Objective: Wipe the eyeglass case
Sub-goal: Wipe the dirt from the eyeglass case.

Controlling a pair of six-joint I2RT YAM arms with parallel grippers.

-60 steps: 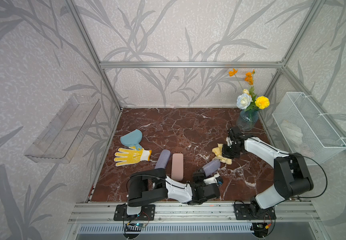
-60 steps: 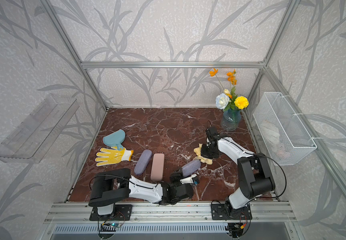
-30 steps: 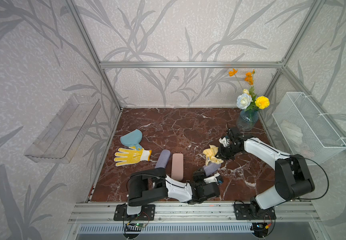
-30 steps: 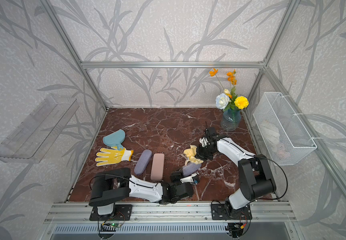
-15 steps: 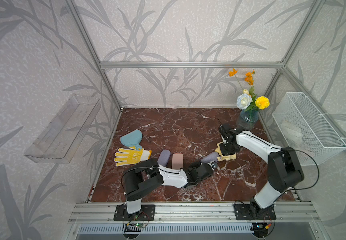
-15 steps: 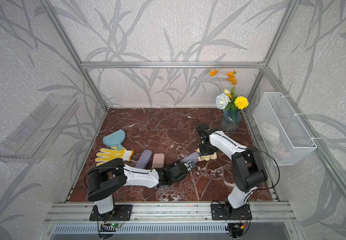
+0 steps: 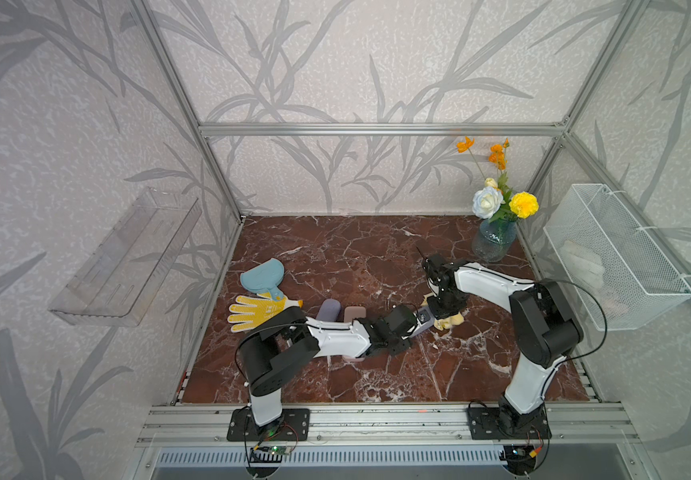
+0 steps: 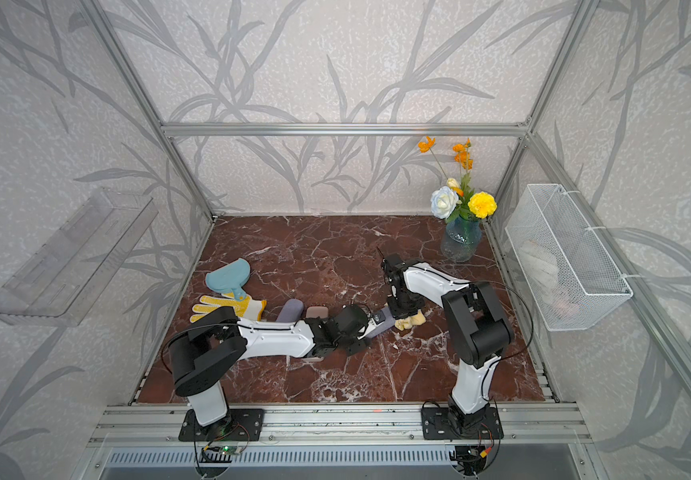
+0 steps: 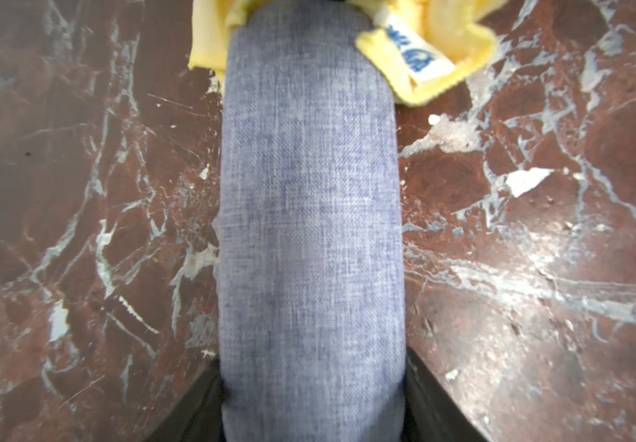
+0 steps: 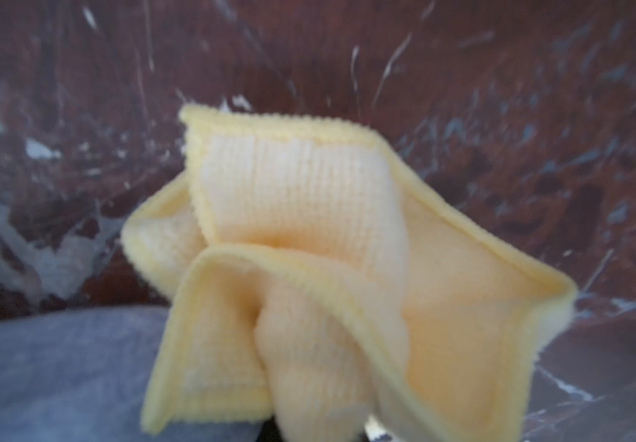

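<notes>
The eyeglass case (image 9: 310, 229), covered in blue-grey woven fabric, is held at its near end by my left gripper (image 9: 310, 386), which is shut on it with a dark finger (image 9: 433, 394) on each side. In both top views only a short piece of the case (image 7: 427, 327) (image 8: 382, 326) shows past the left gripper (image 7: 413, 328), in the middle of the marble floor. A crumpled yellow cloth (image 10: 328, 268) (image 7: 452, 321) is in my right gripper (image 7: 443, 312), which points down and is shut on it. The cloth (image 9: 442, 46) lies on the case's far end.
A purple case (image 7: 329, 309) and a pink case (image 7: 354, 312) lie beside the left forearm. A yellow glove (image 7: 258, 311) and a light blue mitt (image 7: 258, 276) lie left. A flower vase (image 7: 493, 241) stands back right, beside a wire basket (image 7: 614, 257) on the wall.
My left gripper has carried the case a little toward the back. My right gripper has moved the cloth back and forth at the case's far end.
</notes>
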